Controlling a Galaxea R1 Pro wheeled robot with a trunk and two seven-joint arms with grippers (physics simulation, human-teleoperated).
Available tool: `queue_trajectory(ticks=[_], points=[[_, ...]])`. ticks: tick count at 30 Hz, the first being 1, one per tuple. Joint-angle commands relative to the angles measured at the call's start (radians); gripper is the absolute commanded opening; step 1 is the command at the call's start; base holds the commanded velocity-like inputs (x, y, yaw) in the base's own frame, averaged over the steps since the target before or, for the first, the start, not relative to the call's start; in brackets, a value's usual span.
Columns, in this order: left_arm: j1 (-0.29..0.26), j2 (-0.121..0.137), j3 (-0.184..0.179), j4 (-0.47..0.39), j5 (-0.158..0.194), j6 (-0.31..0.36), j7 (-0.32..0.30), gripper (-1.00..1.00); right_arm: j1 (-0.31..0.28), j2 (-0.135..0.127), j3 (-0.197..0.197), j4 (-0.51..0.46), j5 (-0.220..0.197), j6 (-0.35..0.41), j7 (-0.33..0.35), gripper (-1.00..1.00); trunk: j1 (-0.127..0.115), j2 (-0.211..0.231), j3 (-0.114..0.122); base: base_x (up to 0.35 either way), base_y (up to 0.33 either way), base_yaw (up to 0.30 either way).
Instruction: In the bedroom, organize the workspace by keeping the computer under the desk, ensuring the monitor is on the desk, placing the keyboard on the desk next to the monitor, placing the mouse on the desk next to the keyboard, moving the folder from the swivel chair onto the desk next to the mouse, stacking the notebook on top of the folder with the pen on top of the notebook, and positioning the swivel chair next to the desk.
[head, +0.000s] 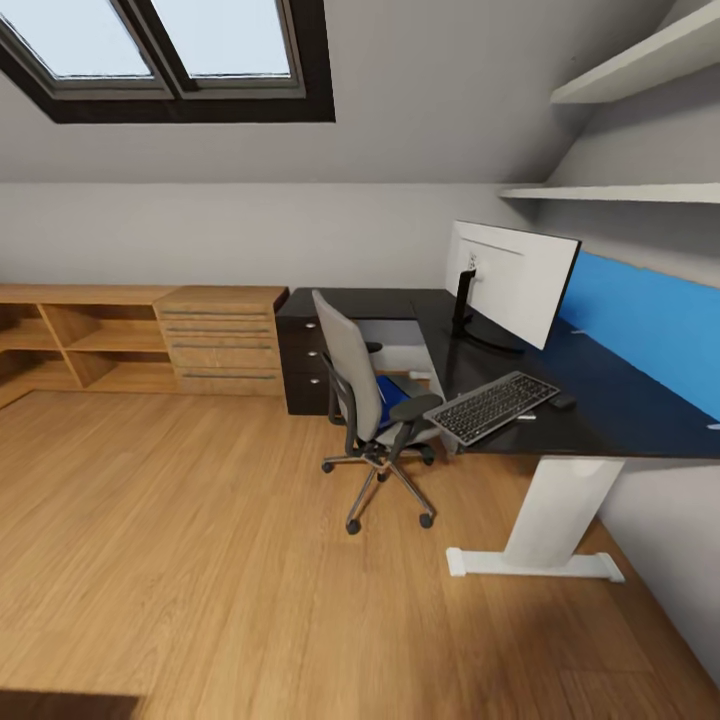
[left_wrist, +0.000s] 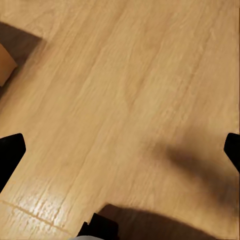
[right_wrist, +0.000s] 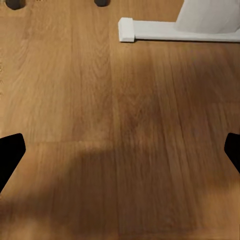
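Observation:
The black desk (head: 600, 400) stands at the right on a white leg (head: 555, 515). The monitor (head: 510, 280) is on the desk with its pale back toward me. The black keyboard (head: 492, 405) lies at the desk's front edge, and the small dark mouse (head: 563, 400) lies just beyond it. The grey swivel chair (head: 365, 400) faces the desk with the blue folder (head: 392, 393) on its seat. A pale box under the desk behind the chair may be the computer (head: 400, 345). Notebook and pen are too small to tell. My left gripper (left_wrist: 120, 152) and right gripper (right_wrist: 120, 152) hang open over bare floor.
Black drawers (head: 303, 360) with round knobs close the desk's left end, beside a wooden chest (head: 222, 340) and low shelves (head: 70, 340). A blue panel (head: 650, 330) backs the desk. The desk's white foot (right_wrist: 170, 30) and a chair castor (right_wrist: 101, 2) lie beyond my right gripper.

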Motion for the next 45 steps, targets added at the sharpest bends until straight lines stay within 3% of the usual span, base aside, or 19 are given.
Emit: queue_trajectory(ticks=[1, 3, 4, 8, 11, 13, 14, 16, 17, 22, 23, 28, 35, 42, 45], points=[[0.0, -0.004, -0.001, -0.156, -0.017, 0.108, 0.009, 1.0, -0.001, 0.004, 0.006, -0.102, 0.005, 0.013, -0.01, 1.0, 0.004, -0.008, -0.004, 0.0, 0.0, 0.0], [0.0, -0.005, 0.0, -0.216, -0.031, 0.173, 0.026, 1.0, -0.001, 0.004, 0.007, -0.152, 0.004, 0.033, -0.011, 1.0, 0.012, -0.022, -0.01, 0.0, 0.0, 0.0], [0.0, -0.005, 0.0, -0.285, -0.045, 0.248, 0.055, 1.0, -0.001, 0.005, 0.007, -0.204, 0.005, 0.07, -0.013, 1.0, 0.015, -0.029, -0.014, 0.0, 0.0, 0.0], [0.0, -0.005, 0.0, -0.449, -0.066, 0.415, 0.14, 1.0, -0.001, 0.01, 0.007, -0.32, 0.005, 0.19, -0.015, 1.0, 0.031, -0.057, -0.026, 0.0, 0.0, 0.0], [0.0, -0.007, -0.001, -0.688, -0.075, 0.646, 0.243, 1.0, -0.012, 0.014, 0.007, -0.486, 0.004, 0.387, -0.014, 1.0, 0.042, -0.078, -0.035, 0.0, 0.0, 0.0], [0.0, -0.009, -0.004, -0.785, -0.076, 0.74, 0.267, 1.0, -0.022, 0.016, 0.007, -0.549, 0.002, 0.467, -0.014, 1.0, 0.05, -0.092, -0.042, 0.0, 0.0, 0.0], [0.0, -0.018, -0.01, -0.919, -0.078, 0.875, 0.291, 1.0, -0.05, 0.019, 0.007, -0.62, 0.0, 0.581, -0.013, 1.0, 0.054, -0.099, -0.045, 0.0, 0.0, 0.0], [0.0, -0.033, -0.012, -1.001, -0.078, 0.952, 0.301, 1.0, -0.079, 0.025, 0.007, -0.648, 0.0, 0.649, -0.012, 1.0, 0.061, -0.113, -0.051, 0.0, 0.0, 0.0], [0.0, -0.053, -0.013, -1.071, -0.079, 1.015, 0.308, 1.0, -0.117, 0.036, 0.007, -0.664, -0.001, 0.708, -0.011, 1.0, 0.065, -0.12, -0.054, 0.0, 0.0, 0.0], [-0.015, -0.117, -0.017, -1.173, -0.082, 1.111, 0.313, 1.0, -0.227, 0.06, 0.007, -0.651, -0.001, 0.809, -0.009, 1.0, 0.084, -0.155, -0.07, 0.0, 0.0, 0.0], [-0.042, -0.15, -0.025, -1.198, -0.087, 1.137, 0.314, 1.0, -0.292, 0.066, 0.007, -0.61, -0.002, 0.84, -0.008, 1.0, 0.088, -0.162, -0.073, 0.0, 0.0, 0.0], [-0.116, -0.181, -0.065, -1.22, -0.12, 1.197, 0.314, 1.0, -0.416, 0.07, 0.003, -0.501, -0.005, 0.864, -0.004, 1.0, 0.107, -0.197, -0.089, 0.0, 0.0, 0.0], [-0.18, -0.182, -0.08, -1.228, -0.13, 1.279, 0.314, 1.0, -0.461, 0.073, 0.001, -0.451, -0.007, 0.848, -0.003, 1.0, 0.134, -0.246, -0.111, 0.0, 0.0, 0.0], [-0.183, -0.182, -0.088, -1.168, -0.133, 1.278, 0.307, 1.0, -0.462, 0.073, -0.002, -0.451, -0.008, 0.817, -0.003, 1.0, 0.161, -0.295, -0.133, 0.0, 0.0, 0.0], [-0.184, -0.165, -0.09, -1.181, -0.134, 1.278, 0.308, 1.0, -0.461, 0.072, -0.002, -0.454, -0.007, 0.787, -0.002, 1.0, 0.173, -0.316, -0.142, 0.0, 0.0, 0.0]])
